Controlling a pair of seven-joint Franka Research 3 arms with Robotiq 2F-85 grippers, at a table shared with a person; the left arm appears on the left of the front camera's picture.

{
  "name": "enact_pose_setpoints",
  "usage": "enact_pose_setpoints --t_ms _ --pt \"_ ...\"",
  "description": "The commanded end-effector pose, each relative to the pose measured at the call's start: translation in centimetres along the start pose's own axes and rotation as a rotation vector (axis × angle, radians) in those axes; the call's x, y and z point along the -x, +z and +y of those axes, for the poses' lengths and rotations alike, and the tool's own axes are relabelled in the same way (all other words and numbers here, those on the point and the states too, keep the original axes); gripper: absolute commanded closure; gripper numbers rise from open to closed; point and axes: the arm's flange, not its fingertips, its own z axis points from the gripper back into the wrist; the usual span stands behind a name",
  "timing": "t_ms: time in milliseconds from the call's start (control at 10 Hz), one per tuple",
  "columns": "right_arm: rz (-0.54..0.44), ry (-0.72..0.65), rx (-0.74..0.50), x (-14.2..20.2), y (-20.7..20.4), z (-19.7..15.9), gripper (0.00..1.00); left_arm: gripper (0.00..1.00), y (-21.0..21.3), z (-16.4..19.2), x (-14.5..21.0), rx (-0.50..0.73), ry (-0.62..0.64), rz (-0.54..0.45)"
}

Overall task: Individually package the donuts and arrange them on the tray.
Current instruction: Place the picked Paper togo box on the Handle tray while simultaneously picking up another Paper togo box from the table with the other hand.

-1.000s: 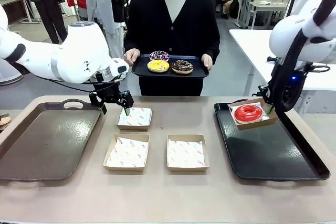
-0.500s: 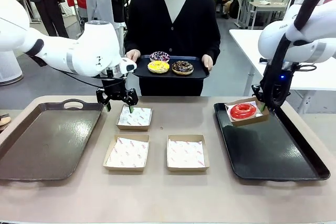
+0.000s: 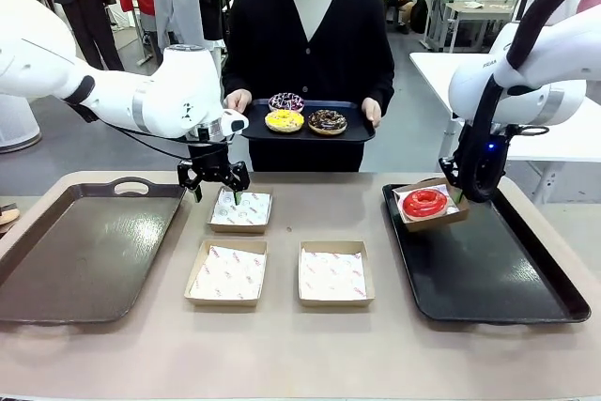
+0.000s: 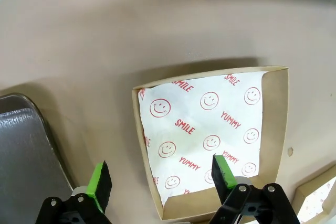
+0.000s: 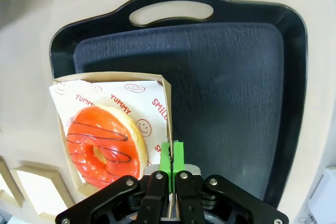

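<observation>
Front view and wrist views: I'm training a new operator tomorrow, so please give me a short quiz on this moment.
1. True or false: the left tool is shut on a donut.
2. Which donut sits in the box that the right tool pinches? A red, B yellow, C chocolate.
3. How many donuts lie on the person's tray?
Key: 1 false, it hangs open over an empty box; 2 A, the red donut; 3 three.

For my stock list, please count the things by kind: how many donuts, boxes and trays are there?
Donuts: 4
Boxes: 4
Trays: 3
Total: 11
</observation>
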Motion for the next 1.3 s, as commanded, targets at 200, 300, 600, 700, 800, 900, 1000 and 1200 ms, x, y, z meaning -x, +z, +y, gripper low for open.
enact_pose_setpoints --t_ms 200,300,600,700,800,900,1000,1200 --pt "-0.045 0.000 0.003 -0.9 -0.6 -0.1 0.99 0.00 0.0 0.2 0.2 -0.034 0.037 -0.005" --pt "-0.051 -0.002 0.005 -1.1 -0.9 0.0 0.99 0.00 -0.1 0.2 0.3 -0.031 0.036 -0.009" --pt "-0.067 -0.011 0.022 -1.6 -1.9 0.8 0.99 0.00 0.1 0.4 0.9 -0.041 0.036 -0.015" --pt "-0.069 -0.011 0.019 -1.8 -2.0 0.9 0.99 0.00 0.1 0.6 1.0 -0.040 0.037 -0.016" --pt "-0.072 -0.006 0.022 -1.8 -2.0 1.1 0.99 0.00 0.2 0.8 1.0 -0.039 0.041 -0.016" --pt "-0.072 -0.005 0.027 -1.9 -1.9 1.3 0.99 0.00 0.2 0.8 1.0 -0.038 0.040 -0.015" --pt "-0.072 -0.005 0.031 -2.0 -2.0 1.3 0.99 0.00 0.2 0.9 1.0 -0.040 0.041 -0.013" --pt "-0.067 -0.006 0.036 -2.2 -2.1 1.3 0.99 0.00 -0.1 1.0 0.9 -0.037 0.032 0.006"
